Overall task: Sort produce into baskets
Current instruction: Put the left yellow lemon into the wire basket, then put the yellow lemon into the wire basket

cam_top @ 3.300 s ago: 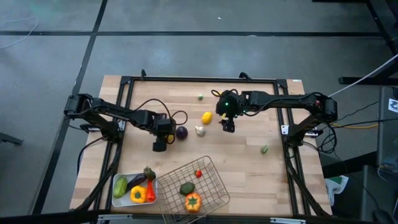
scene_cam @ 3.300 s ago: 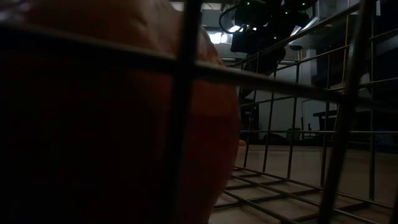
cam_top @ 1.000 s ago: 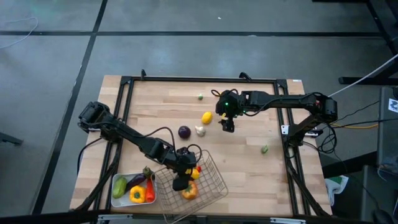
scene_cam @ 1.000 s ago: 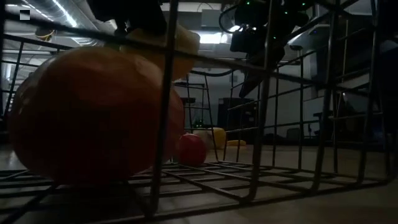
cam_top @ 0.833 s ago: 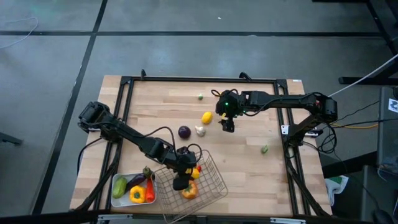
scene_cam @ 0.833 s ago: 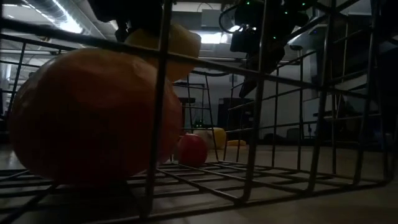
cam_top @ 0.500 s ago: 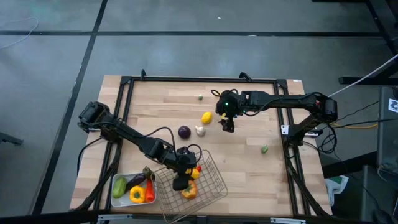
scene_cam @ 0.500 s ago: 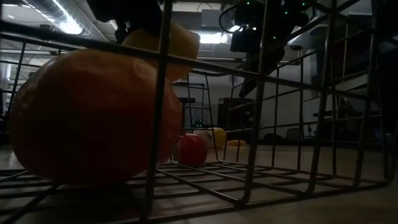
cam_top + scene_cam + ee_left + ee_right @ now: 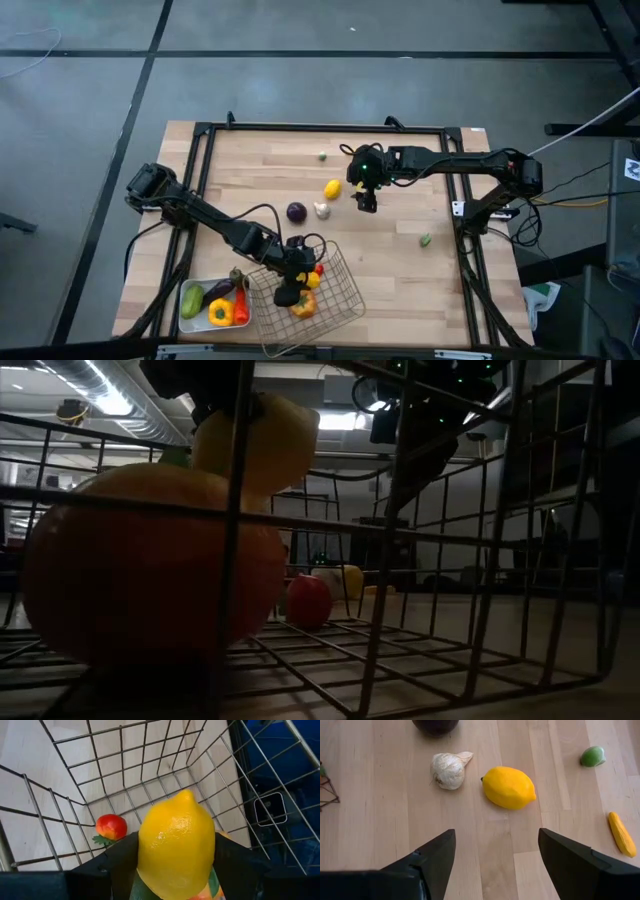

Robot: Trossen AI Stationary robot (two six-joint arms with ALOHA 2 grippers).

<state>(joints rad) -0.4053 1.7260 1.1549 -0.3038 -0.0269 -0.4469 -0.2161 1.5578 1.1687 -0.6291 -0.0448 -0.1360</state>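
The left pincer (image 9: 175,885) grips a lemon (image 9: 176,844), reaching down inside the wire basket (image 9: 340,290) above an orange pepper (image 9: 150,565), with a small red piece (image 9: 111,826) nearby. The right pincer (image 9: 492,855) hovers open over the worktop (image 9: 400,250), beyond the basket, near a second lemon (image 9: 509,787) and garlic (image 9: 449,769).

Wire basket (image 9: 335,290) walls hem left tool (image 9: 175,880); orange pepper (image 9: 150,570) directly under its lemon (image 9: 176,850), tomato (image 9: 111,827) beside. Counter (image 9: 400,270) right of basket open.
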